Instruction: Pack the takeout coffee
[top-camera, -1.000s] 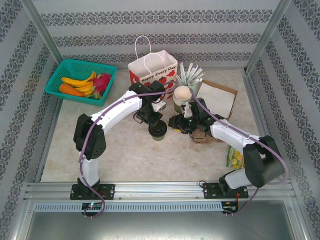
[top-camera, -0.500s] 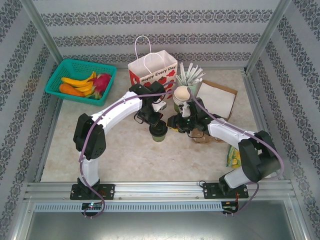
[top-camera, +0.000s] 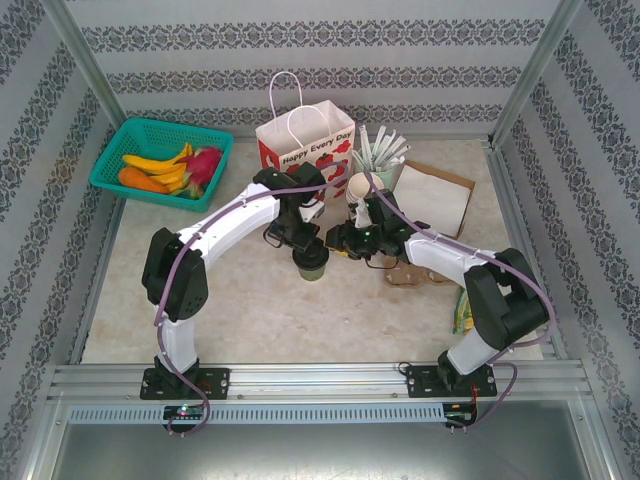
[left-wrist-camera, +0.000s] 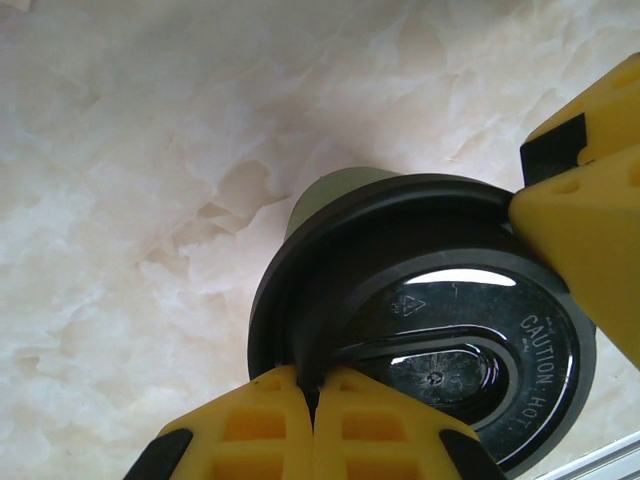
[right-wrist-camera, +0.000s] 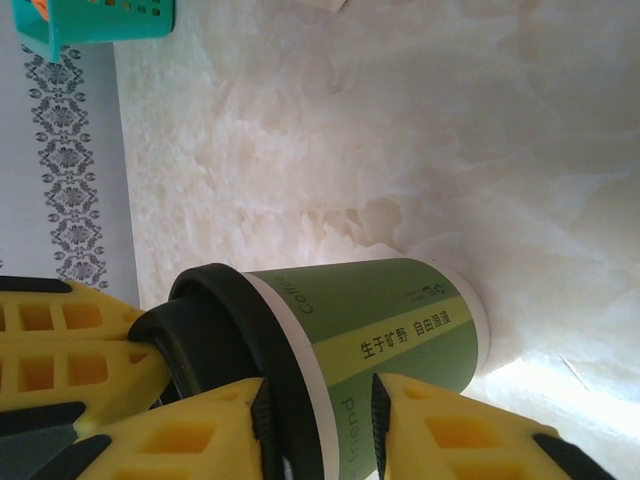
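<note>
From the left: my left tool (top-camera: 306, 246) sits almost where it was a second ago. In its wrist view the fingers are pressed together on the rim of the black lid (left-wrist-camera: 440, 330). The takeout coffee (top-camera: 314, 268) has barely shifted. It stands upright on the bench (top-camera: 250, 300), lidded, near of the paper bag (top-camera: 305, 145) and apart from it. What has changed is on the right. Over the last second the right arm has swung leftward, and the right tool (top-camera: 333, 243) is now just beside the cup's right side. The brown cardboard piece (top-camera: 412, 276) it was partly covering is still partly hidden. In the right wrist view its fingers (right-wrist-camera: 470, 440) stand apart, one by the lid's edge and one by the green wall, with the cup's side showing through the gap. I cannot tell whether the pads touch the paper. In the left wrist view one of those yellow fingers meets the lid's right edge. I read this as a second hold arriving, so that the cup gets carried by its body, not by the lid rim, which could pop off. Nothing is packed yet; the lift into the bag remains.
</note>
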